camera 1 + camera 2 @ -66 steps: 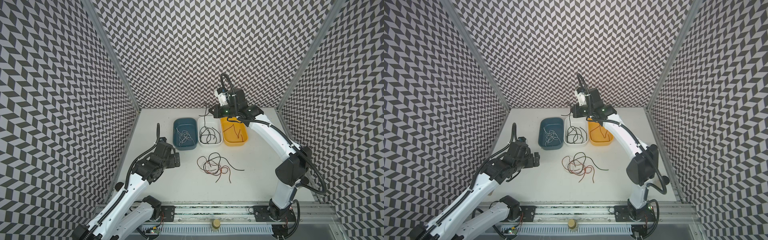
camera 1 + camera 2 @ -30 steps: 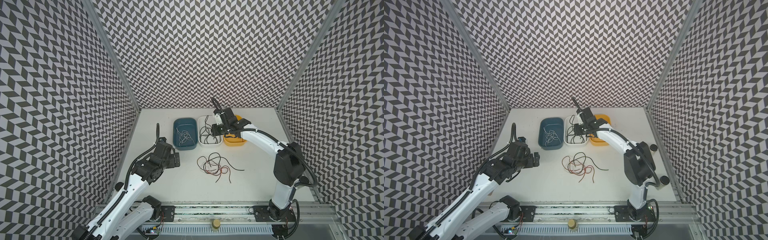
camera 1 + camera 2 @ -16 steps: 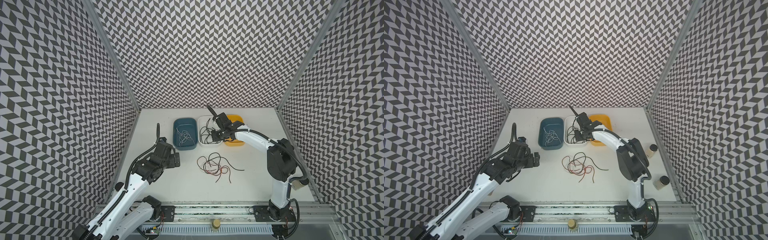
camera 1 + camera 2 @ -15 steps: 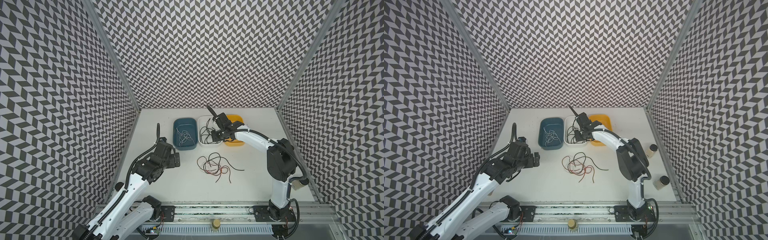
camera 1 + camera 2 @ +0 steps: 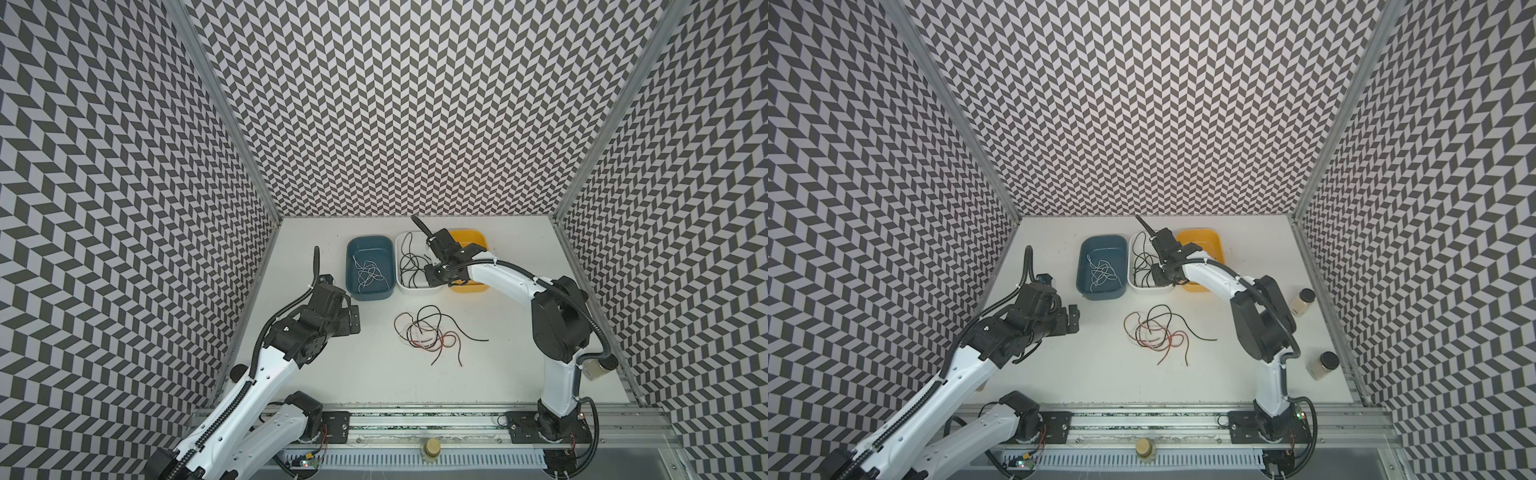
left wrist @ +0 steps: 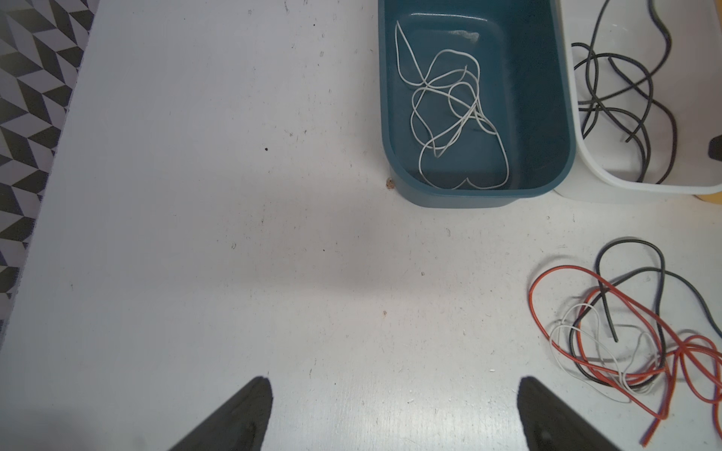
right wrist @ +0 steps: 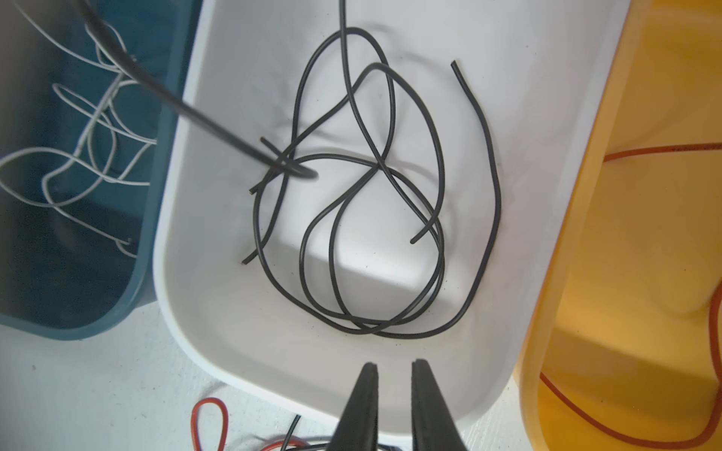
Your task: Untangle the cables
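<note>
I lowered the right gripper over the white tray and its jaws just parted, empty: black cables deposited, tangle still pending

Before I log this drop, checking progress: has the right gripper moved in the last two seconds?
Yes. In a top view the right gripper has come from beyond the far rim of the white bin to low over its near end.

The white bin is smooth glossy plastic, the tabletop matt, the cables matt-sheathed.
</note>
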You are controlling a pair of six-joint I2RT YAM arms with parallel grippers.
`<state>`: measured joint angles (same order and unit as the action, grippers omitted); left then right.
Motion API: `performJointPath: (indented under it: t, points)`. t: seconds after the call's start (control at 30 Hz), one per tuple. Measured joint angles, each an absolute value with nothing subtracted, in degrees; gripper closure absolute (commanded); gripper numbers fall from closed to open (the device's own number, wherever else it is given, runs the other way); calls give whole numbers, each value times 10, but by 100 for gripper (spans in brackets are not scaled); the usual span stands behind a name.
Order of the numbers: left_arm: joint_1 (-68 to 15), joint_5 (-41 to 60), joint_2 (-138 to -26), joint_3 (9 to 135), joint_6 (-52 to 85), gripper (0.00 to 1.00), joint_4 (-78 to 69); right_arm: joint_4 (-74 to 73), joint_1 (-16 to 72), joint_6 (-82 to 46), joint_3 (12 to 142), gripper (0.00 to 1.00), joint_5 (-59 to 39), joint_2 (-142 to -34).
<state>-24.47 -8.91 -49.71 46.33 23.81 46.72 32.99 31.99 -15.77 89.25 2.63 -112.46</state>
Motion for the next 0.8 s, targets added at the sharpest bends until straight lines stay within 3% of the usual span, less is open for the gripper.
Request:
performJointPath:
  t: [0.33,0.53,0.8]
  points:
    - [-245,-89,-497,463,238,0,467,332,320,-154,880,68,23,-1098]
    - [-245,-89,-497,463,238,0,467,296,328,-154,877,55,-33,-1068]
    - [-245,-93,-493,463,238,0,467,274,388,-126,962,54,-38,-1113]
